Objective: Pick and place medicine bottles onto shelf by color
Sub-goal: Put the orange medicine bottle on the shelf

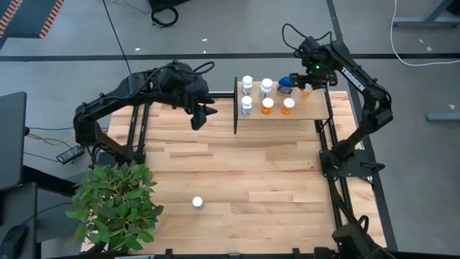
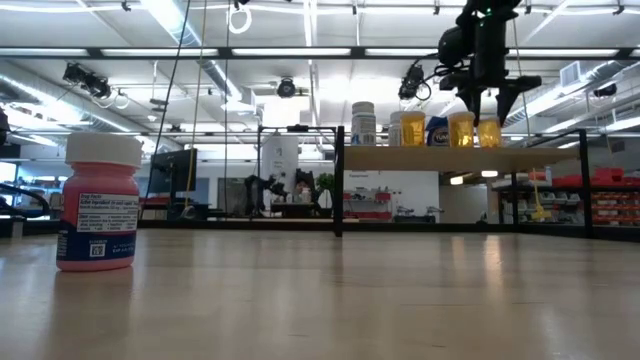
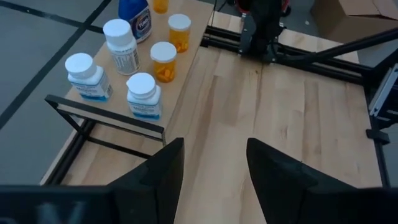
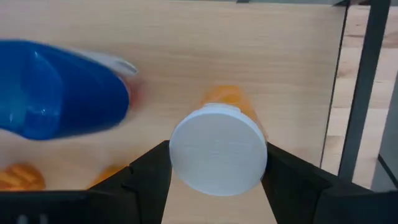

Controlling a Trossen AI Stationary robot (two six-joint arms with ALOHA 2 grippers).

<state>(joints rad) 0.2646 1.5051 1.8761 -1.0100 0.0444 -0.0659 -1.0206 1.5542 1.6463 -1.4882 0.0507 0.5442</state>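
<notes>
Hovering over the far right end of the shelf, in the upper right of the high view: the right gripper, fingers pinching an orange bottle by its white cap. Filling the lower centre of the right wrist view: that cap, wedged between the two dark fingers, with the orange body pointing down at the light wood of the shelf. Lying just beside it in the left part of that view: the blue bottle, blurred. In the low view, hanging at upper right, the right gripper straddling the top of the orange bottle, whose base is sitting at shelf level, touching or not being impossible to judge.

Standing on the shelf in the high view, left to right: two white bottles near the black end rail, a third white one, two orange bottles in front, and the blue bottle at the back.

Waiting at upper centre-left of the high view, well apart from the shelf contents: the left gripper, fingers spread and holding nothing, poised above bare tabletop just left of the shelf rail.

Sitting alone at lower centre of the high view, far from both claws: a pink bottle with a white cap, looming at the left of the low view. Occupying the lower left corner: a green plant.
</notes>
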